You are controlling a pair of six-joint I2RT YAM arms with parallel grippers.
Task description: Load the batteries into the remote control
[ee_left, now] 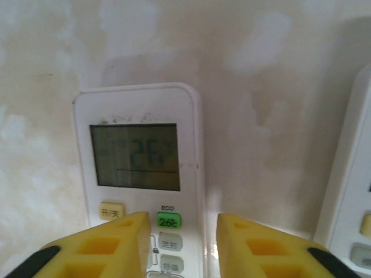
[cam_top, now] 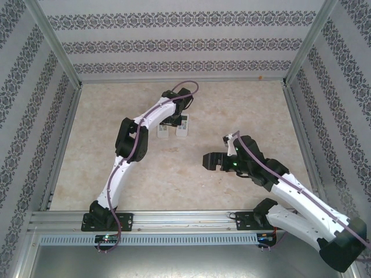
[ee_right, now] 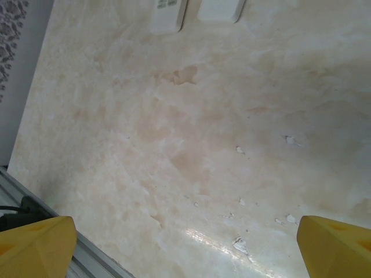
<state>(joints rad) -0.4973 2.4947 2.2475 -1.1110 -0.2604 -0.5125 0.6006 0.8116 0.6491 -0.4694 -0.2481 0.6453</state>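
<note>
A white remote control (ee_left: 139,168) lies face up on the table, its screen lit and a green button below it. My left gripper (ee_left: 182,223) hovers close above its lower part, yellow fingers (ee_left: 116,243) apart and holding nothing; the remote's right edge runs under the gap. A second white remote (ee_left: 353,191) lies to the right. From above, both remotes (cam_top: 164,131) (cam_top: 182,126) sit side by side under the left gripper (cam_top: 174,119). My right gripper (cam_top: 210,160) hangs wide open over bare table at mid-right. The batteries are out of view.
The beige marbled tabletop (ee_right: 191,145) has small chipped flecks near the right gripper (ee_right: 185,231). Patterned walls and metal rails enclose the table. The two remotes (ee_right: 168,14) (ee_right: 220,8) lie at the far edge of the right wrist view.
</note>
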